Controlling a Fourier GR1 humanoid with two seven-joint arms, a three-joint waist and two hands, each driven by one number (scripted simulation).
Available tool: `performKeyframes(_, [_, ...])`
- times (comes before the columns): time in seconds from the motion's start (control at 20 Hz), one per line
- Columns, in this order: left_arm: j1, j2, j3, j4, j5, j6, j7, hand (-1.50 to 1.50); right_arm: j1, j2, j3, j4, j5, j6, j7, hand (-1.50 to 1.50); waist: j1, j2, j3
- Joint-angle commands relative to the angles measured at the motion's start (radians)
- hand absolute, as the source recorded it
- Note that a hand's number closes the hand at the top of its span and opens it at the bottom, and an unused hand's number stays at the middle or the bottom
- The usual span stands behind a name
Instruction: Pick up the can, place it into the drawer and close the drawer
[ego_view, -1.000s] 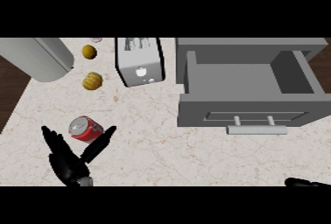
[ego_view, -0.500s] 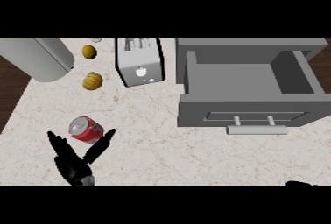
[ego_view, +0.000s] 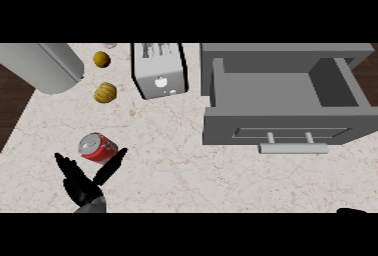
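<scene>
Head view: we see the left hand spread wide on the counter, thumb and fingers splayed in a V just below the can, not yet closed on it. Our can stands upright at the counter's left, well apart from the drawer, which stands open at the right with its handle facing us. We judge the can light, stiff and smooth, apt to tip or slip when nudged; the curved wall at mid-length, between the two ends, looks the best place to take hold. Only a dark sliver of the right hand shows at the lower right edge, and we cannot tell how it is held. Behind the can sit a toaster, two rolls and a grey cylinder, all off the line to the drawer. Nothing lies between can and drawer; its front wall must be cleared from above
</scene>
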Motion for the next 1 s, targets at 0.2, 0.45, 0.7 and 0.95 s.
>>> performKeyframes(0.2, [-0.169, 0.062, 0.145, 0.302, 0.038, -0.166, -0.118, -1.5, 0.057, 0.043, 0.013, -0.015, 0.023, 0.03, -0.048, -1.5, -0.005, 0.001, 0.0])
performKeyframes(0.45, [-0.189, 0.108, 0.104, 0.322, 0.017, -0.266, -0.063, -1.5, -0.016, 0.01, -0.015, -0.017, 0.01, 0.007, 0.009, -1.5, -0.006, 0.001, 0.0])
performKeyframes(0.7, [-0.256, 0.061, 0.099, 0.363, 0.005, -0.281, -0.104, 1.5, -0.044, -0.001, -0.01, -0.047, 0.011, -0.003, 0.067, -1.5, -0.004, 0.001, -0.001])
performKeyframes(0.95, [-0.293, 0.125, 0.138, 0.466, 0.014, -0.411, -0.14, 1.5, 0.02, 0.055, 0.026, -0.055, 0.084, 0.005, -0.024, -1.5, -0.005, 0.002, 0.0])
